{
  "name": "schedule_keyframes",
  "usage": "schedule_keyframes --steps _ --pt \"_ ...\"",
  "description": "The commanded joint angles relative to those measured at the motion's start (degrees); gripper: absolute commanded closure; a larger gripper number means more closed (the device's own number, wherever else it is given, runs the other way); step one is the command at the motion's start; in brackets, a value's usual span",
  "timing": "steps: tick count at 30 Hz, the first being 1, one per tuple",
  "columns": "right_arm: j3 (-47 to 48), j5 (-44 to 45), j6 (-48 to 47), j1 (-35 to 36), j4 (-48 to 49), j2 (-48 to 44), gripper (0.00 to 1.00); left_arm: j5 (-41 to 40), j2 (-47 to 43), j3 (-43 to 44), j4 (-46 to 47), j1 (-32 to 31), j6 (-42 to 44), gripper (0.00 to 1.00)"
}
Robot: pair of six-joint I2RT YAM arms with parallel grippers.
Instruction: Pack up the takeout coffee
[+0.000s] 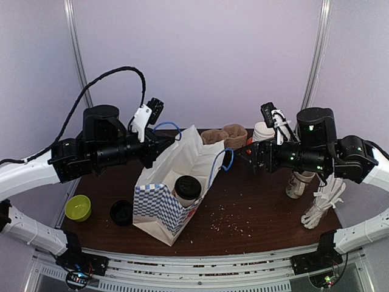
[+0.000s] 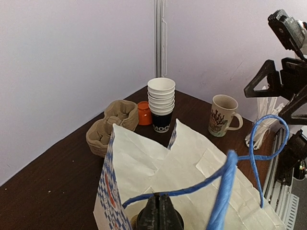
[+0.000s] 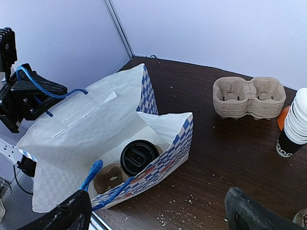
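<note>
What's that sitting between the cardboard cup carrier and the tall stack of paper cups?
A small orange object stands between the cardboard carrier and the cup stack. The left wrist view shows it best; I can't tell exactly what it is.

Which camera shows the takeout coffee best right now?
Right wrist view: it looks down into the open paper bag, showing the whole black lid of the takeout coffee. The top external view shows the lid and some white wall through the bag's mouth. In the left wrist view the gripper partly hides it.
</note>
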Motion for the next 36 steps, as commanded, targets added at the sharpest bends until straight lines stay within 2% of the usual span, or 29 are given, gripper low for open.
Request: schedule_keyframes --steps 1,8,12,16,22,28,36 --pt "1.43 3.33 -3.62 -0.3 -0.22 -1.4 0.0 3.22 1.16 4.84 4.55 -0.33 5.52 1.0" --pt "3.67 5.13 -6.57 -0.31 4.23 -5.77 0.0 4.5 2.56 9.26 3.94 -0.55 9.56 1.0" --pt "7.88 6.43 -8.2 -0.3 -0.24 -4.01 0.0 6.3 3.15 9.77 4.15 -0.77 10.33 1.0" --pt "11.05 3.2 -8.66 -0.31 -6.74 0.7 0.0 7.8 3.2 7.73 6.11 -1.53 11.46 1.0" --pt "8.12 -3.07 -5.48 -0.35 -6.82 3.67 0.0 9.26 2.56 4.14 11.75 -3.7 13.08 1.0" --pt "2.79 -9.17 -1.13 -0.35 -3.15 4.92 0.04 9.04 3.07 4.14 12.54 -5.57 14.23 1.0" --pt "-1.09 -5.52 2.19 -0.91 -0.13 8.5 0.12 8.36 2.12 1.44 15.52 -7.69 14.63 1.0"
